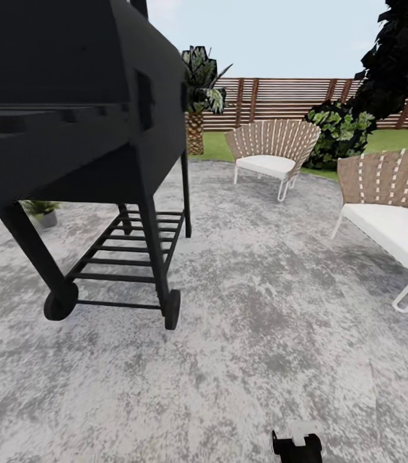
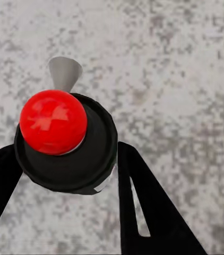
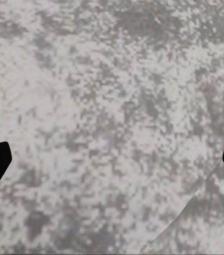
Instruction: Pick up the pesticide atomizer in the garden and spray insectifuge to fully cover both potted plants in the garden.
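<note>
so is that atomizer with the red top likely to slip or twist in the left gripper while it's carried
Probably stiff: the pesticide atomizer looks like a hard, rounded bottle, so it shouldn't deform. Its smooth round body could rotate between the left gripper fingers, which flank it on two sides only. It looks small, so likely light.

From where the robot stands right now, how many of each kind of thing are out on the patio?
Grill: 1
Wicker chairs: 2
Small potted plant: 1
Pesticide atomizer, held in the left gripper: 1
Total: 5
</note>
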You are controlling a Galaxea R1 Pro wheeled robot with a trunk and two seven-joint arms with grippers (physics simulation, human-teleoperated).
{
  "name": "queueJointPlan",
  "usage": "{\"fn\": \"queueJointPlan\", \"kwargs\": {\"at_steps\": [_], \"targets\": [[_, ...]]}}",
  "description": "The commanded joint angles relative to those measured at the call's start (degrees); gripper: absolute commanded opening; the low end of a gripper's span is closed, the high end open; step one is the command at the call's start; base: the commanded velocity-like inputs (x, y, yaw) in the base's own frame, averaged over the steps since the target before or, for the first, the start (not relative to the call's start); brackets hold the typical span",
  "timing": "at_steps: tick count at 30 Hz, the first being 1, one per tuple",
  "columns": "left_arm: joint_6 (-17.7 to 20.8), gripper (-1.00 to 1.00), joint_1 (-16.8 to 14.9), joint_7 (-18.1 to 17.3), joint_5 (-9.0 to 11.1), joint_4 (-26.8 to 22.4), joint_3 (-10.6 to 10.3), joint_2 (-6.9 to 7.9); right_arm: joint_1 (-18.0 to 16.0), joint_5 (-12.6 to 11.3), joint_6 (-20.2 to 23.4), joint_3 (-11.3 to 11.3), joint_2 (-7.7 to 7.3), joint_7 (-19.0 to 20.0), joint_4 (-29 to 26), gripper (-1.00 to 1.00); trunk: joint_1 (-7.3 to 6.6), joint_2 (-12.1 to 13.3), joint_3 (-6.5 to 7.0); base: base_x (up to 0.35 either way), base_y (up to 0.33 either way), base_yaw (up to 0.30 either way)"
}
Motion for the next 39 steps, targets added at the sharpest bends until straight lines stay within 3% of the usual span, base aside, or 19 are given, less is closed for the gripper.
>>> {"fn": "queueJointPlan", "kwargs": {"at_steps": [1, 32, 39], "targets": [[-0.21, -1.0, -0.03, -0.22, -0.57, 0.02, 0.49, -0.03, -0.05, -0.45, -0.14, 0.49, 0.0, -0.14, 0.03, 1.0, 0.02, -0.01, -0.08, 0.319, -0.107, -0.294], [-0.21, -1.0, -0.03, -0.22, -0.49, 0.02, 0.58, 0.05, -0.07, -0.45, -0.14, 0.49, 0.01, -0.14, 0.03, 1.0, 0.02, -0.01, -1.09, 0.287, -0.152, -0.294], [-0.21, -1.0, -0.03, -0.22, -0.48, 0.02, 0.67, 0.14, -0.05, -0.23, -0.11, 0.68, 0.48, -0.01, 0.05, 1.0, 0.02, -0.01, -1.2, 0.325, -0.026, -0.082]]}}
